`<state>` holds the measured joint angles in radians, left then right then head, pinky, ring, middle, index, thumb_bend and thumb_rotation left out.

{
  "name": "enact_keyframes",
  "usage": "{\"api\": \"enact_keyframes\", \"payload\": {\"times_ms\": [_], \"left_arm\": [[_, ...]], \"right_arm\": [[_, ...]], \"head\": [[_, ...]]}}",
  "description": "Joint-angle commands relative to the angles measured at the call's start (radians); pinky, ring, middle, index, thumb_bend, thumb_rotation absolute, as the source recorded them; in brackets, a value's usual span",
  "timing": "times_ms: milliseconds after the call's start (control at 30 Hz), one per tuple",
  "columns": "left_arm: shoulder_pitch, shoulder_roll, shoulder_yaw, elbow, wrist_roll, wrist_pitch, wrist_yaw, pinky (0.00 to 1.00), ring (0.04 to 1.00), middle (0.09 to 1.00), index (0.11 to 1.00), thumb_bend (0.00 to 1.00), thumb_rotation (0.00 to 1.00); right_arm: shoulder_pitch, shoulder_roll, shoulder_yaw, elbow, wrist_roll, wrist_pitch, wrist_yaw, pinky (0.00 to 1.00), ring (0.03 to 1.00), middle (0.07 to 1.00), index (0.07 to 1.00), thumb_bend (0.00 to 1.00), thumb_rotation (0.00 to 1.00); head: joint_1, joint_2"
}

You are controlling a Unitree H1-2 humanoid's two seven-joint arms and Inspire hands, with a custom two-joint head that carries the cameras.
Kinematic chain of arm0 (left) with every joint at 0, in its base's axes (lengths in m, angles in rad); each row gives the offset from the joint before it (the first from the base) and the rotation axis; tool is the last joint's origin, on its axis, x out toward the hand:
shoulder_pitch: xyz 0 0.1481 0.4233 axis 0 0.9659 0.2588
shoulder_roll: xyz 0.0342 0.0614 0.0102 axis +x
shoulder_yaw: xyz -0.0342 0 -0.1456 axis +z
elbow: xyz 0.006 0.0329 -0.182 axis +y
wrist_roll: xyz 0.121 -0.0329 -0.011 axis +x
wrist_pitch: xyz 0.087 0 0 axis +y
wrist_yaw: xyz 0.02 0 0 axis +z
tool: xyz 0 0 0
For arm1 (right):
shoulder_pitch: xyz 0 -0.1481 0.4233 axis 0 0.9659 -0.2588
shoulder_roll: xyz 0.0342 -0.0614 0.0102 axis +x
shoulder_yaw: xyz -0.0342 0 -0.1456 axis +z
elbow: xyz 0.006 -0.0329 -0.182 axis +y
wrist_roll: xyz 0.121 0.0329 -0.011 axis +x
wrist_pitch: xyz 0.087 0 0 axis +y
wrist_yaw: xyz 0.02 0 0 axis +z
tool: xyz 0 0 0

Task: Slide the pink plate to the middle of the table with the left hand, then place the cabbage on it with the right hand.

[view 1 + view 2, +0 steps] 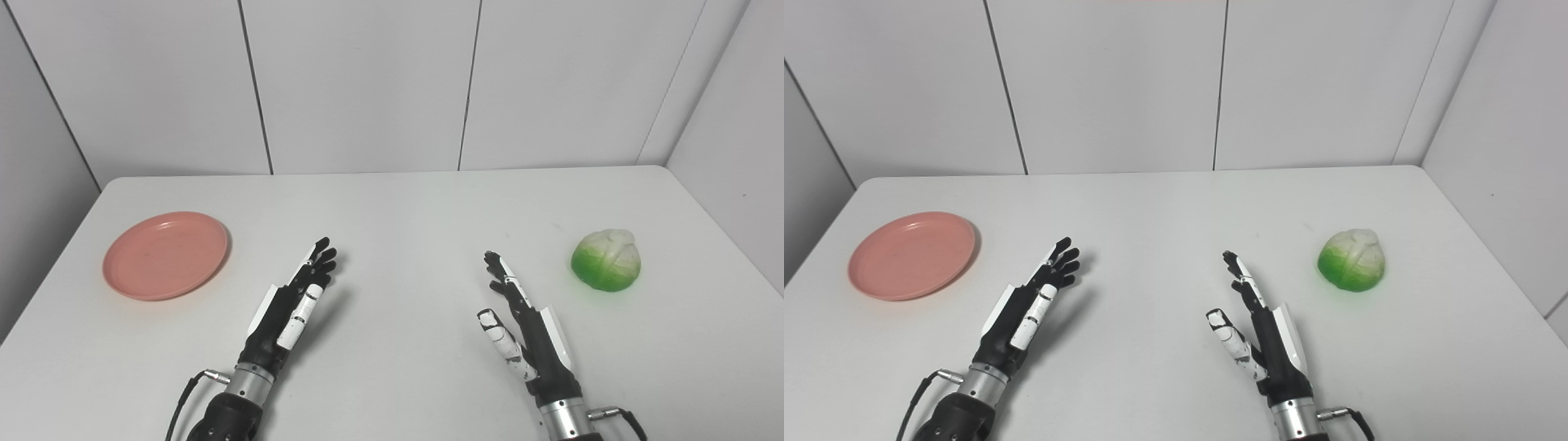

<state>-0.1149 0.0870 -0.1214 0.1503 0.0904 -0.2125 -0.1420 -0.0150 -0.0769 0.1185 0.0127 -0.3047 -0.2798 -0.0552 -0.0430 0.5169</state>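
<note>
You have the pink plate (165,255) at the far left of the white desk (404,208), bare desk between it and your left hand (294,300), which hovers right of the plate, fingers extended, empty. Both views show the same. Further right, your right hand (520,318) is likewise spread and empty; the cabbage (606,260) sits beyond it, well apart from the plate.
</note>
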Motion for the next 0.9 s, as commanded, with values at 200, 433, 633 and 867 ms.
{"api": "enact_keyframes", "payload": {"times_ms": [200, 433, 633, 867], "left_arm": [[0.089, 0.002, -0.007, 0.094, -0.001, -0.008, 0.002, 0.91, 0.935, 0.949, 0.943, 0.56, 1.0], [0.092, 0.001, -0.003, 0.073, -0.015, 0.011, -0.008, 0.91, 0.928, 0.947, 0.945, 0.53, 1.0], [0.092, 0.003, -0.004, 0.063, -0.009, 0.015, -0.01, 0.91, 0.934, 0.948, 0.943, 0.54, 1.0], [0.089, -0.006, -0.01, 0.052, 0.001, 0.021, -0.004, 0.91, 0.931, 0.947, 0.939, 0.52, 1.0]], "right_arm": [[0.008, 0.002, 0.001, 0.074, 0.006, 0.004, -0.001, 0.89, 0.931, 0.939, 0.936, 0.36, 1.0], [0.008, 0.003, 0.003, 0.063, 0.009, 0.007, 0.002, 0.89, 0.931, 0.939, 0.936, 0.36, 1.0], [0.009, 0.002, 0.002, 0.053, 0.007, 0.015, 0.004, 0.89, 0.93, 0.937, 0.934, 0.36, 1.0], [0.011, -0.008, -0.004, 0.04, 0.009, 0.018, 0.009, 0.89, 0.928, 0.937, 0.934, 0.36, 1.0]], "head": [[0.003, 0.009], [-0.003, 0.034], [0.001, 0.049], [0.068, 0.063]]}}
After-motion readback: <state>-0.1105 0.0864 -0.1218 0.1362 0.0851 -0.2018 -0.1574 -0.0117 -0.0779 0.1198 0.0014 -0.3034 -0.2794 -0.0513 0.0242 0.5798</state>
